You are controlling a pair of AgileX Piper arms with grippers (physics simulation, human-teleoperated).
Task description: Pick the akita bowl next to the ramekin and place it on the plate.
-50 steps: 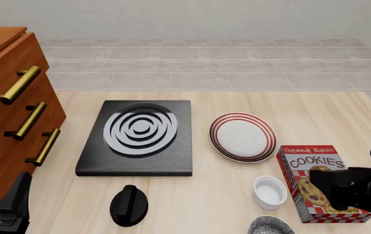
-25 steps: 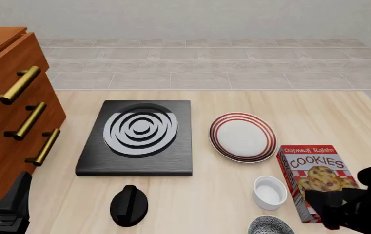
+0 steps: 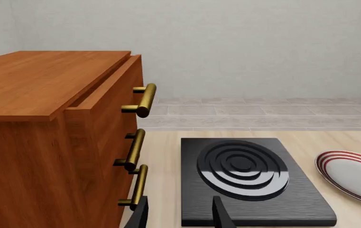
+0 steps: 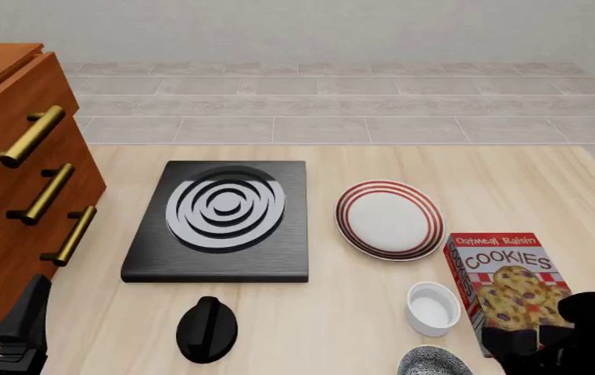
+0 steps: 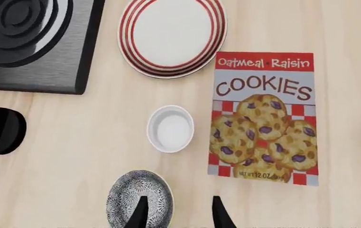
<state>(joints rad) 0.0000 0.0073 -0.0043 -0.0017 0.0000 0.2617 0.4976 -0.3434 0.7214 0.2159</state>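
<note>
Pale wood table [image 4: 318, 328]: right gripper [image 5: 175, 214] has dropped toward the near edge, fingers apart, straddling the rim of the akita bowl [image 5: 139, 198] beside the ramekin [image 5: 171, 128]. Grasp likely next; plate [image 5: 171, 35] awaits.

Right end effector [image 4: 532, 344] lower, nearer

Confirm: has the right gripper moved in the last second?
Yes. In the front view the right gripper has dropped toward the near table edge, sliding down past the cookie box, which stayed put, toward the akita bowl.
</note>
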